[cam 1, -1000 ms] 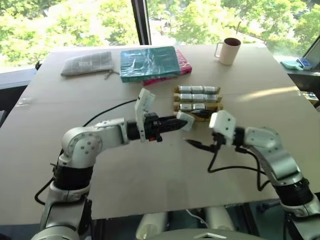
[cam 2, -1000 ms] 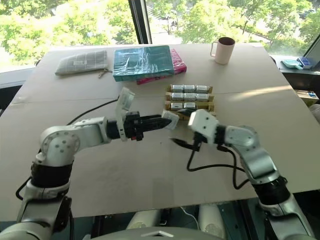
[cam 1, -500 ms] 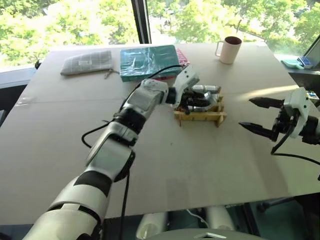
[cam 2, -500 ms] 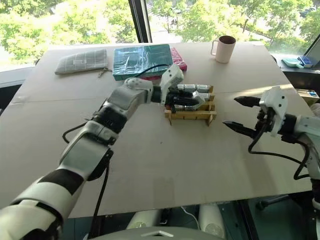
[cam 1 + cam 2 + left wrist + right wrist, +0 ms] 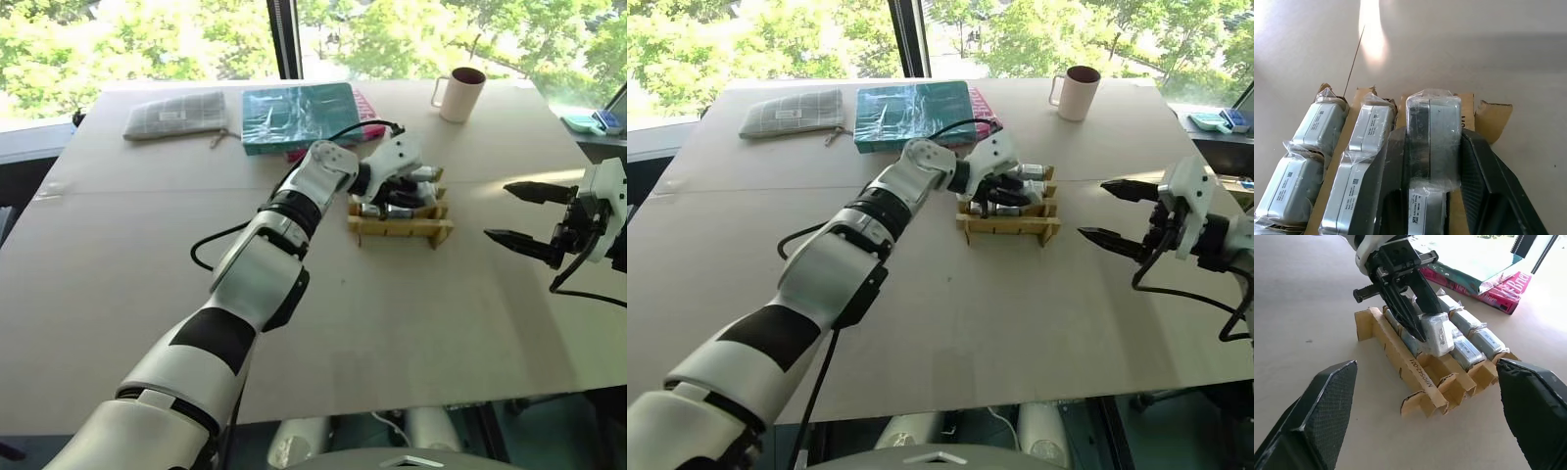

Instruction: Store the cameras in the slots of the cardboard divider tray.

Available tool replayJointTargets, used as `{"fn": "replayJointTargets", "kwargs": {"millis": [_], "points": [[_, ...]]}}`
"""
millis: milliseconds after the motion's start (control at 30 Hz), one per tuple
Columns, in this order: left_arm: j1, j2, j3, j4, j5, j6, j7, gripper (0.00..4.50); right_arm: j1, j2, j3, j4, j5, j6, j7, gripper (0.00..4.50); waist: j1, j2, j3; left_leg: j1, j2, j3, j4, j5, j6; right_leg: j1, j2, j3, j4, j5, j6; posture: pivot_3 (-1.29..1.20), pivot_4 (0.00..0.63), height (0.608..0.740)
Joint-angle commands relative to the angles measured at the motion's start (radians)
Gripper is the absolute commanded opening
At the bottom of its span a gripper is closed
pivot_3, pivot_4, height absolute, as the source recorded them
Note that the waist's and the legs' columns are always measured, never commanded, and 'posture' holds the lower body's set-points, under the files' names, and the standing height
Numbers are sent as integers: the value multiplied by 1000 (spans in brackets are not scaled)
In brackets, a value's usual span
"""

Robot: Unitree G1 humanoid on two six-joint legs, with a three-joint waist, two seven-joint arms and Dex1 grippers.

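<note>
Now, left pincer [image 5: 1422,328] clamped around camera [image 5: 1437,333] over tray [image 5: 1400,360].

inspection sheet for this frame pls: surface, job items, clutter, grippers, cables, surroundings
Surface: tan table, a seam line running across it.
Job's things: cardboard divider tray mid-table, wrapped cameras lying in its farther rows; one camera held over the near row, not yet seated.
Clutter: mug at the far right, teal book on a pink book, grey checked pouch at the far left.
Grippers: left gripper shut on the camera above the tray; right gripper open, off to the tray's right, holding nothing.
Cables: black cable on the table by the left arm; another hangs from the right wrist.
Surroundings: windows with trees behind the table.
</note>
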Motion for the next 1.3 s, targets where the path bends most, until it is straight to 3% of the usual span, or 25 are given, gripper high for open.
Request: {"fn": "replayJointTargets", "kwargs": {"millis": [33,400,1033,1167,1267,1300], "points": [[-44,-28,50,1,18,-11,19,793,-66,-6,-48,37,20,12,-30,4500,-1,0,0,0,0,0,0,0,0,0,0,0,0,0,0,0,150,740],[-34,-60,77,12,93,0,14,793,-134,-37,18,131,-43,-42,83,4500,-2,0,0,-1,0,1,1,0,1,0,1,0,0,1,1,0,150,740],[-41,-81,16,42,277,-10,91,793,72,-88,-118,30,-14,-7,70,4500,-5,2,-1,1,0,2,4,0,1,0,1,2,3,1,1,0,150,740],[-92,-82,132,-8,155,13,13,2560,88,-87,-129,3,-3,2,59,4500,-4,2,-1,0,0,2,4,0,1,0,1,2,3,1,1,0,150,740],[-134,-54,252,-107,9,158,-136,3963,110,-74,-144,-24,-1,4,37,4500,0,2,-1,-2,0,0,6,0,1,-1,0,0,3,1,1,0,150,740],[-130,-23,294,-185,-51,244,-174,3963,123,-62,-150,-38,-4,0,20,4500,-1,2,-1,-2,0,0,6,-1,1,-1,0,0,3,1,1,0,150,740]]}}
